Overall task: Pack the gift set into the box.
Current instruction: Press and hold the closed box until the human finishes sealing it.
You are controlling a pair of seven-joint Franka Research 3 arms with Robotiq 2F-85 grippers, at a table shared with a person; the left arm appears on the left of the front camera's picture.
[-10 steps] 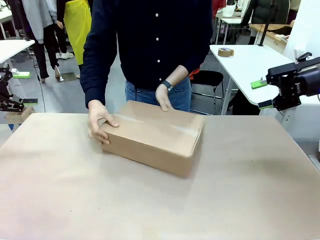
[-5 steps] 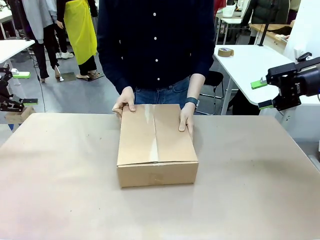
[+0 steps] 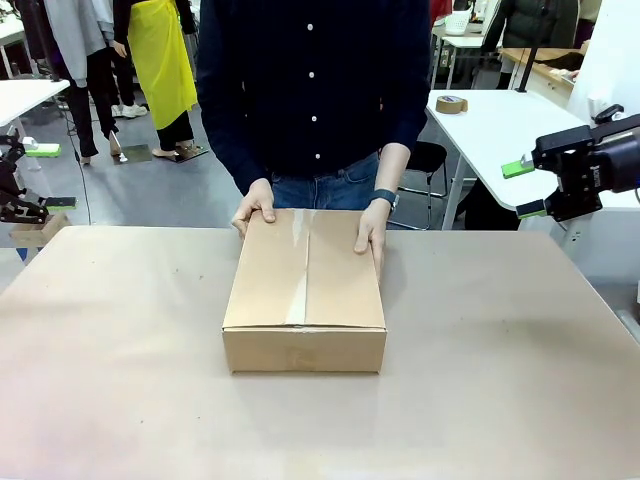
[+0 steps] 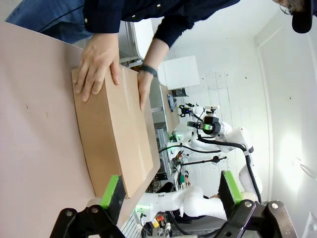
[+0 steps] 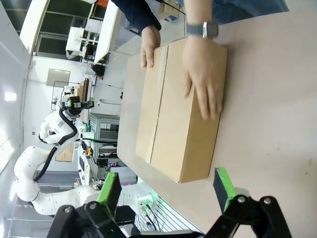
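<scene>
box (image 3: 305,290) sits flat mid-table (image 3: 120,380), biased toward the far edge, long axis running from the person's side to the robot's side. Flaps are shut and a clear tape strip (image 3: 300,270) runs along the centre seam. Person stands at the far edge, arms down, both hands on the box's far end. watch hand (image 3: 372,228) lies against the box's side near one far corner, fingers pointing toward the robot side. In the right wrist view its fingers are slightly spread across the side. other hand (image 3: 253,207) is curled over the opposite far corner, thumb on the lid. left gripper (image 4: 171,191): jaws spread wide, holding nothing, parked off the table's left edge well above table height, well apart from the box, which lies ahead of it in its wrist view. right gripper (image 5: 166,188): jaws also spread wide, holding nothing, held off the right side above table level. In the front view its fingers are horizontal and point in toward the middle, one green pad above the other. Both grippers are well apart from the box and from the hands.
</scene>
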